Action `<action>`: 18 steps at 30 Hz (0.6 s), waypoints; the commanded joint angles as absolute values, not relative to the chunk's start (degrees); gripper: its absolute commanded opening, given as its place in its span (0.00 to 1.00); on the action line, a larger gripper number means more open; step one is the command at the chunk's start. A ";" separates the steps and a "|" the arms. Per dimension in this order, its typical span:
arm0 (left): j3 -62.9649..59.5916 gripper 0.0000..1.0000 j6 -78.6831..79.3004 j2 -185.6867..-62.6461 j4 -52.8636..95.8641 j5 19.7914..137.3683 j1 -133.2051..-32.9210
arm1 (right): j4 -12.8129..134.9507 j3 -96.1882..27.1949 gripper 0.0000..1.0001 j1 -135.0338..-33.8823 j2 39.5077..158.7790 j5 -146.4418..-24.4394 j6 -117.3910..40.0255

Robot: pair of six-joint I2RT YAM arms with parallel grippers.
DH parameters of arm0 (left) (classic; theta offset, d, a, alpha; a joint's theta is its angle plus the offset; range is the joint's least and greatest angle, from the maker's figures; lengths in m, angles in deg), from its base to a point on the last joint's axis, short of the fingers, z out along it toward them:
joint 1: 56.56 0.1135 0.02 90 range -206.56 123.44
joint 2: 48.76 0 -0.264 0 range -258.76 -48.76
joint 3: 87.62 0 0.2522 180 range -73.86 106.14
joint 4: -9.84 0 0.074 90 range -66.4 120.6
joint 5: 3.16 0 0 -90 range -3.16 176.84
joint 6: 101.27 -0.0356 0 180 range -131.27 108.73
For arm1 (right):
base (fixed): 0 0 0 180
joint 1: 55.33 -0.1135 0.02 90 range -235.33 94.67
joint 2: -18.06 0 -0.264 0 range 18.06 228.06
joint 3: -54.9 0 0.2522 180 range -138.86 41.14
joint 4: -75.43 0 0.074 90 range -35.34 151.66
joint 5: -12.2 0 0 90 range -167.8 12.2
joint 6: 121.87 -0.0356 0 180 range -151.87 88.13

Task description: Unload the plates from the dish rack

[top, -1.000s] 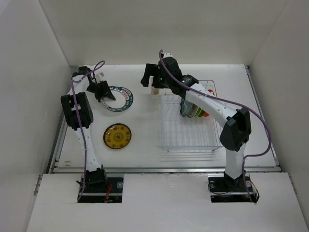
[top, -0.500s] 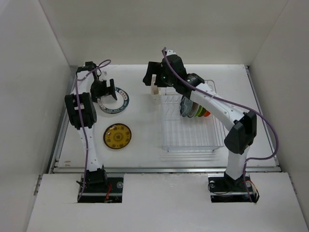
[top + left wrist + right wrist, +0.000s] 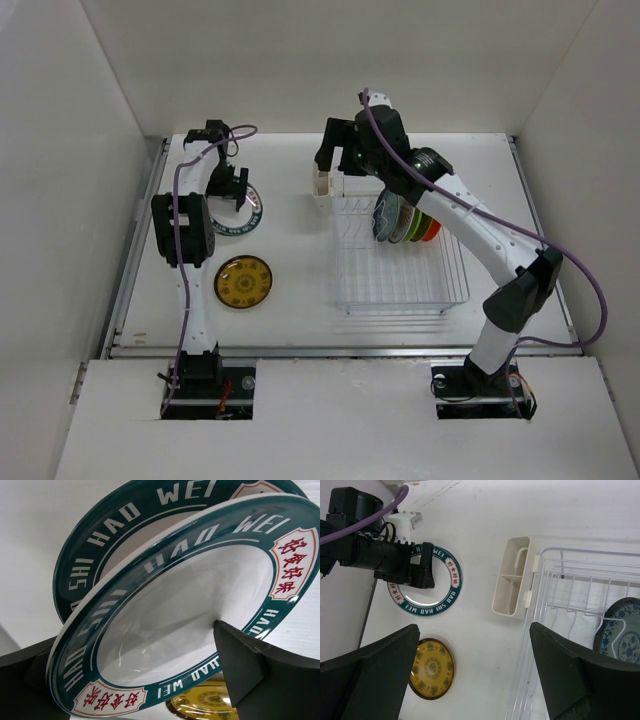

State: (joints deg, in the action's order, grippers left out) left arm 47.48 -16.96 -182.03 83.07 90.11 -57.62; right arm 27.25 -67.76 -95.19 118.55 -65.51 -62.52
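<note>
- Top view: your left hand (image 3: 233, 186) is at the far left of the surface (image 3: 300, 280), right over the far edge of two teal-rimmed plates (image 3: 252, 212), the upper one tilted over the lower.
- The yellow plate (image 3: 243, 282) lies nearer you on the same side, apart from the teal-rimmed plates.
- The dish rack (image 3: 340, 260) sits right of centre. The teal patterned plate (image 3: 383, 218), lime green plate (image 3: 405, 228) and orange plate (image 3: 430, 230) stand on edge, close together, in its far part.
- Your right hand (image 3: 335, 160) hangs above the rack's far left corner, by the cream cup (image 3: 320, 185).
- Left wrist view: the left hand (image 3: 135, 635) has its fingers (image 3: 245, 665) spread wide, one at each side of the upper teal-rimmed plate (image 3: 185, 610). The plate's rim crosses in front of one finger, and the other overlaps the white inner face. You cannot tell whether either one touches it.
- A bit of the yellow plate (image 3: 205, 700) shows below the rim.
- Right wrist view: your right hand (image 3: 474, 630) is wide apart and holds nothing.
- Under it you see the cream cup (image 3: 512, 575) clipped to the dish rack (image 3: 540, 595), with the teal patterned plate (image 3: 622, 635) at the right edge.
- Further left, the left hand (image 3: 417, 572) sits over the teal-rimmed plates (image 3: 440, 592), and the yellow plate (image 3: 431, 669) lies below it.
</note>
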 commanded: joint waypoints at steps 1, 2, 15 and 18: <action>48.40 1.00 -17.60 -181.12 87.15 100.90 -56.30 | 26.68 -68.02 0.97 -95.76 115.54 -64.18 -62.28; 48.40 1.00 -17.60 -181.12 87.67 101.60 -56.30 | 27.21 -68.02 0.97 -95.76 115.53 -64.87 -62.28; 50.07 1.00 -18.31 -179.28 89.43 87.28 -54.19 | 27.73 -66.89 0.97 -95.76 113.34 -66.64 -62.28; 50.07 1.00 -19.00 -179.28 89.96 86.67 -53.40 | 27.74 -66.88 0.97 -95.76 113.34 -67.16 -62.28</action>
